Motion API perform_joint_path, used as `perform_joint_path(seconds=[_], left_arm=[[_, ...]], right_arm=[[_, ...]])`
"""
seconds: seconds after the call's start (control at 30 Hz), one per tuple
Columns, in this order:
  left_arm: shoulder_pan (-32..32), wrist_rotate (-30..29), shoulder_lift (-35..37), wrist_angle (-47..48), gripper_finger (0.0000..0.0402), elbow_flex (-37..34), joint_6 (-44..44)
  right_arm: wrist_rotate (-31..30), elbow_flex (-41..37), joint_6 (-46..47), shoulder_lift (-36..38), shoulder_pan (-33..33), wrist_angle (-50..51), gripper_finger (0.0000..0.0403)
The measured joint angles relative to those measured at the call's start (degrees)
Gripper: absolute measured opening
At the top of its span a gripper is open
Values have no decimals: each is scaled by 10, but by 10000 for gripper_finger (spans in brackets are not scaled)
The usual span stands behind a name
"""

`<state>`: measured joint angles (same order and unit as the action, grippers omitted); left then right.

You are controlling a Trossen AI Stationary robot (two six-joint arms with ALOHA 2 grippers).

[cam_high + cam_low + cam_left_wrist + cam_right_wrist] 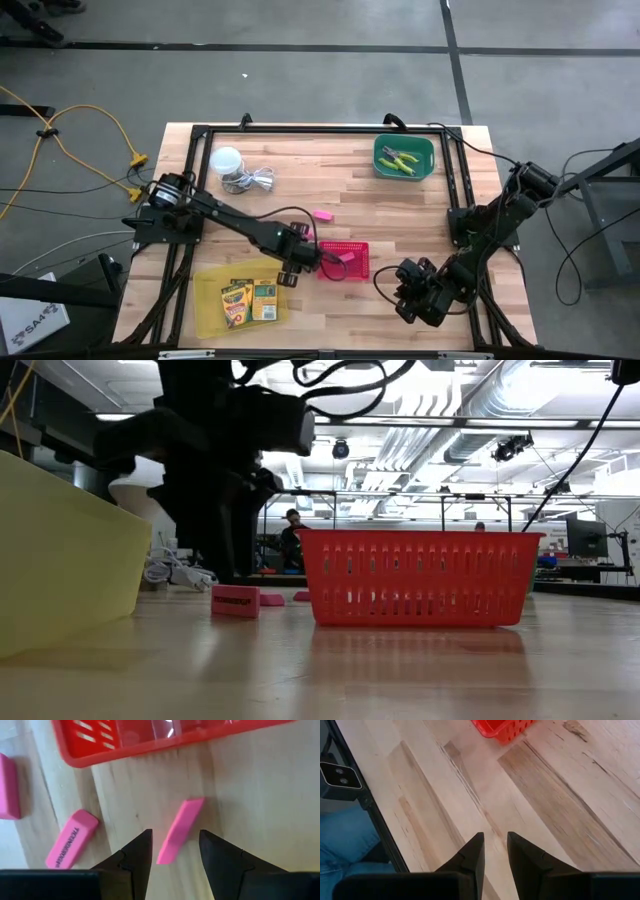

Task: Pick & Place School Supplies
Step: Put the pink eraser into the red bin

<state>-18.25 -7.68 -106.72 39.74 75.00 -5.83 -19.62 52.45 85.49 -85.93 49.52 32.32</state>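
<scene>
A: Listing the high view first. Left gripper (312, 262) sits at centre frame, at the left edge of the pink tray (357, 270). Crayon boxes (250, 300) lie in the yellow tray (205, 305), lower left. One loose eraser (322, 214) lies on the bare wood above the pink tray. Scissor-like tools (402, 160) rest in the green tray (423, 166), upper right. Right gripper (408, 300) waits lower right, over bare wood.

B: Low view?

A: Pink tray wall at centre frame; an eraser block (235, 601) stands on the table to its left, two more behind it. Yellow tray wall fills the far left. Room behind: ceiling ducts, strip lights, people at desks.

B: Left wrist view?

A: Fingers part-open, straddling a slanted eraser (180, 830) just short of the tray rim. Two more erasers lie in the left half of the frame.

B: Risk?

A: Judged: the slant could let the pads catch a corner, so the block twists or squirts out; the rim nearby could snag a finger.

B: Right wrist view?

A: Fingers narrowly parted, holding nothing. Pale butcher-block planks (555, 800); tray corner at top; a person's blue-clad leg at lower left.
</scene>
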Motion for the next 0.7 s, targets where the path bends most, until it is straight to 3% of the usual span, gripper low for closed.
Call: perform_joint_path(seconds=[0.7], left_arm=[[10, 31, -27, 0, 154, 3, 16]], right_arm=[[0, 0, 0, 0, 0, -10, 72]])
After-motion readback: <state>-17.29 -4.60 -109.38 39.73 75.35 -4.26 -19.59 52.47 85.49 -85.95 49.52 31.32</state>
